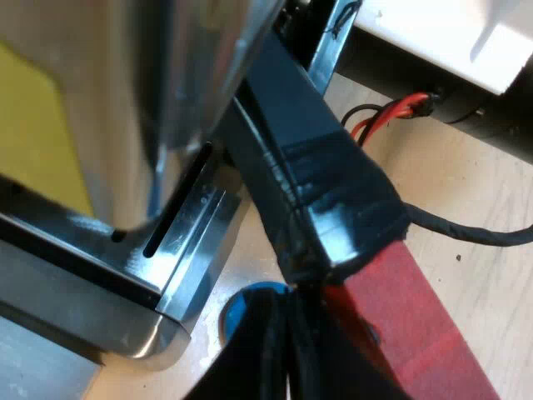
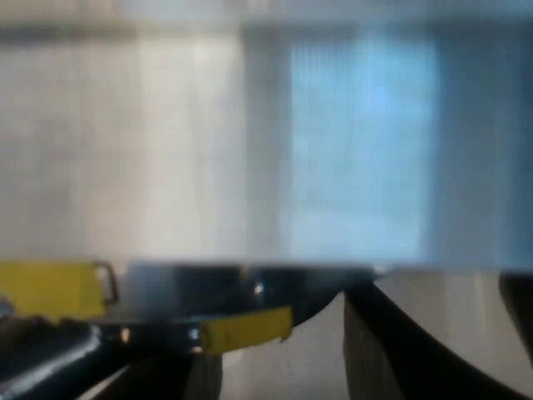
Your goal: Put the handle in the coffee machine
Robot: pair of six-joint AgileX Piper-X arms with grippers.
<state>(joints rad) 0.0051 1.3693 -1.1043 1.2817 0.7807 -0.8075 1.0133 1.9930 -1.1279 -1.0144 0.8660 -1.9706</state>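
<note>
The holder's dark handle (image 1: 321, 167) runs slantwise from under the espresso machine's metal front (image 1: 158, 83) and ends in red (image 1: 408, 333). My left gripper (image 1: 296, 329) is shut on nothing, against the side of the handle where the dark part meets the red end. The holder's metal head is hidden under the machine. My right gripper (image 2: 466, 333) hangs very close to the machine's shiny face (image 2: 250, 142), one dark finger (image 2: 400, 350) apart from the other, with nothing between them. A dark round part (image 2: 250, 292) sits under that face by yellow labels (image 2: 246, 329).
The machine's steel drip tray (image 1: 179, 250) with a slot juts out beside the handle. A blue round thing (image 1: 236, 307) lies on the wooden table (image 1: 475, 275) under my left gripper. A white object (image 1: 450, 33) stands beyond the handle.
</note>
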